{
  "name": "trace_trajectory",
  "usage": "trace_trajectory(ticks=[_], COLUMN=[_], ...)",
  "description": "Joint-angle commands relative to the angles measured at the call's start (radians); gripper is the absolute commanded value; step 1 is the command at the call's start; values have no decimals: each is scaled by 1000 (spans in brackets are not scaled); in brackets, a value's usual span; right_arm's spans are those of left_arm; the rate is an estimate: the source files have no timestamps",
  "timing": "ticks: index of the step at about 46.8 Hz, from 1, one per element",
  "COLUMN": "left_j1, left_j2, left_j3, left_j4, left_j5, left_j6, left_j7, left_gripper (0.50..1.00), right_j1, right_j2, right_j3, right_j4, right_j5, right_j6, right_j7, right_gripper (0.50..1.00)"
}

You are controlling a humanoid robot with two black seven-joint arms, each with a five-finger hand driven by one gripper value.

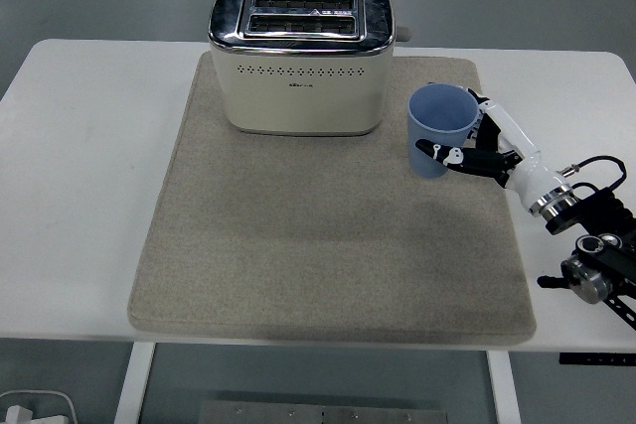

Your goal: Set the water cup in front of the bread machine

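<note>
Since the cup (pixel 441 130) has to end up in front of the toaster (pixel 300 59), the right hand (pixel 484 151) has its fingers wrapped round it, mouth up, just right of the toaster.

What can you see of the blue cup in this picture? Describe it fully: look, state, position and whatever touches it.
The blue cup is a plain, light blue tumbler, seemingly plastic, with no handle showing. It stands upright, mouth open to the camera, and looks empty. It sits over the beige mat, right of the cream toaster, not touching it. The right hand grips it, fingers wrapped around its lower wall.
</note>
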Motion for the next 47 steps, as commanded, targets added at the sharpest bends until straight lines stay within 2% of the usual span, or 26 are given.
trace_trajectory(ticks=[1, 15, 26, 40, 47], left_j1=[1, 0, 0, 1, 1], left_j2=[0, 0, 0, 0, 0], left_j3=[0, -1, 0, 0, -1], left_j4=[0, -1, 0, 0, 0], left_j5=[0, 0, 0, 0, 0], left_j6=[0, 0, 0, 0, 0], left_j7=[1, 1, -1, -1, -1], left_gripper=[996, 996, 996, 996, 996], right_j1=[0, 0, 30, 75, 96], right_j2=[-6, -1, 32, 91, 135], right_j3=[-1, -10, -33, -90, -102], right_j4=[21, 73, 81, 61, 8], right_j5=[0, -3, -11, -23, -23], right_j6=[4, 15, 15, 4, 3], right_j7=[0, -15, -15, -14, -14], right_gripper=[500, 500, 500, 500, 500])
